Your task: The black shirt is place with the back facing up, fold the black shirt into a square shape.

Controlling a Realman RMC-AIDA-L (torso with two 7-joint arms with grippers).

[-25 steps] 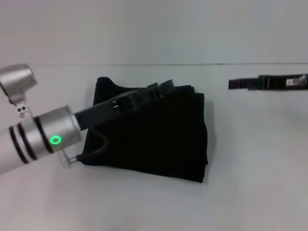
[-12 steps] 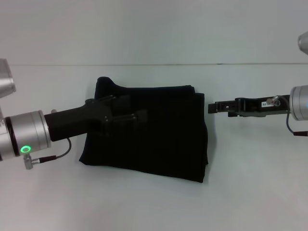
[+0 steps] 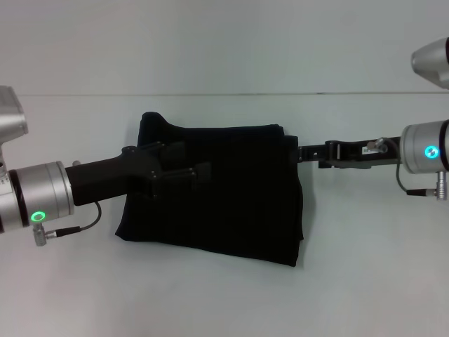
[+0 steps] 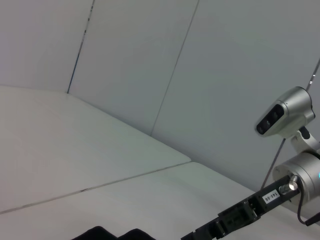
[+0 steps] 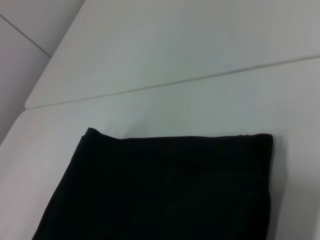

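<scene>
The black shirt [image 3: 231,210] lies folded into a rough rectangle in the middle of the white table, its plain side up. My left gripper [image 3: 196,159] reaches in from the left and hovers over the shirt's left half, open and holding nothing. From the right, my right gripper [image 3: 302,152] comes in slanting downward, its tip at the shirt's upper right edge. The right wrist view shows the shirt [image 5: 165,190] close below, with a straight folded far edge. That same right gripper [image 4: 192,234] shows low in the left wrist view.
The white table [image 3: 365,267] extends on all sides of the shirt, with a seam line [image 3: 351,93] along the back and a pale wall behind it. Both silver forearms [image 3: 35,196] [image 3: 428,151] enter from the sides.
The right gripper has moved left from the far right to the shirt's right edge. The left gripper pulled back from the shirt's far edge a second ago and has since held still.
</scene>
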